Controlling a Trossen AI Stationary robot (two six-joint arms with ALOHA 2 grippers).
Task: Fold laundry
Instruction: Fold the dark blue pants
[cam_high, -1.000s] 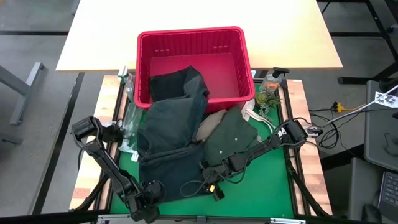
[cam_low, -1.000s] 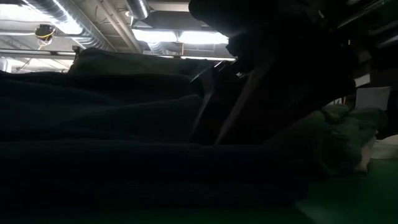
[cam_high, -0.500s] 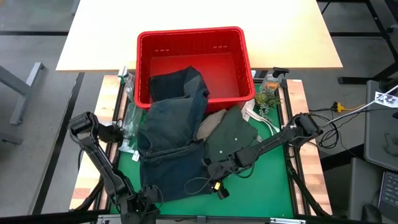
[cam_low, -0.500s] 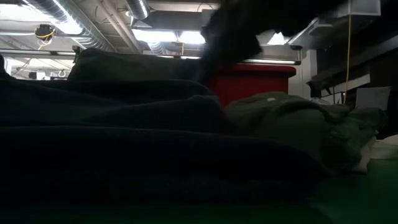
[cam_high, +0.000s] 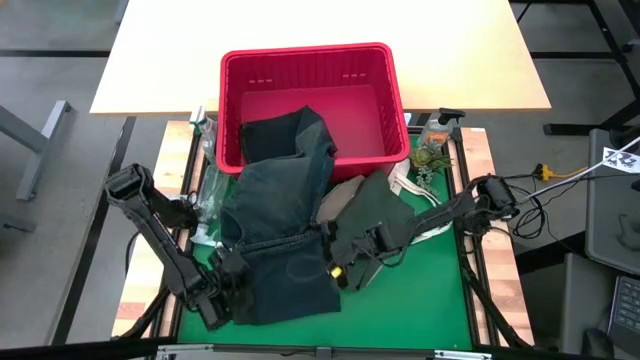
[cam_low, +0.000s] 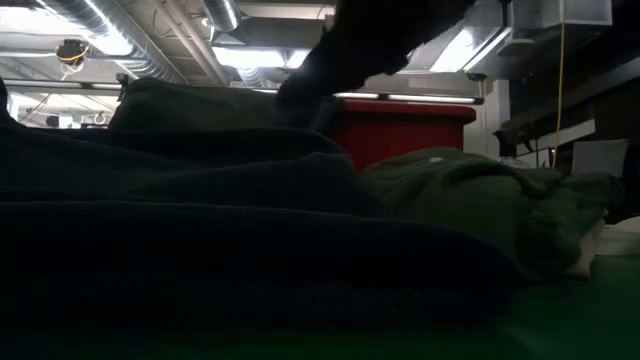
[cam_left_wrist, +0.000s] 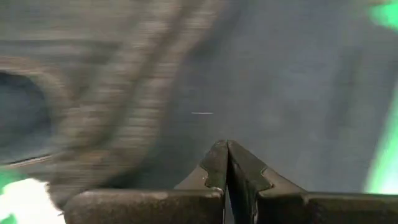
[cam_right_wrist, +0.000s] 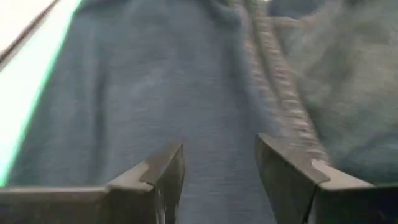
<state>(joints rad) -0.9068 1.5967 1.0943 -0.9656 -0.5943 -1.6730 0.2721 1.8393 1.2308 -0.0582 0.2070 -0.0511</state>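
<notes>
- One pair of dark blue denim jeans (cam_high: 278, 235) is seen at the centre of the high view, draped from inside the red basket (cam_high: 312, 75) down over its front wall and onto the green mat (cam_high: 420, 300) of the counter (cam_high: 498, 255).
- One olive-green shirt (cam_high: 375, 215) is bunched up just right of the jeans, touching them; in the low view it shows as a green heap at right of centre.
- One tan piece (cam_high: 338, 192) is wedged between jeans and shirt, mostly covered.
- So that's three garments counted. Only one basket is there, at upper centre of the high view.
- One clear plastic bottle (cam_high: 208, 190) is lying along the jeans' left edge.
- One spray bottle (cam_high: 441, 128) and some small green bits are parked at the basket's right corner.
- The left gripper (cam_high: 222, 290) is found at lower left of the high view, at the jeans' lower left corner; its fingers (cam_left_wrist: 217, 163) are pressed tight together, with denim filling the wrist view beyond them. No cloth is pinched.
- The right gripper (cam_high: 340, 268) is sat at lower centre, on the jeans' right edge; its fingers (cam_right_wrist: 163, 171) are spread apart over the denim, nothing gripped.
- No readable writing or brand can be made out anywhere.
</notes>
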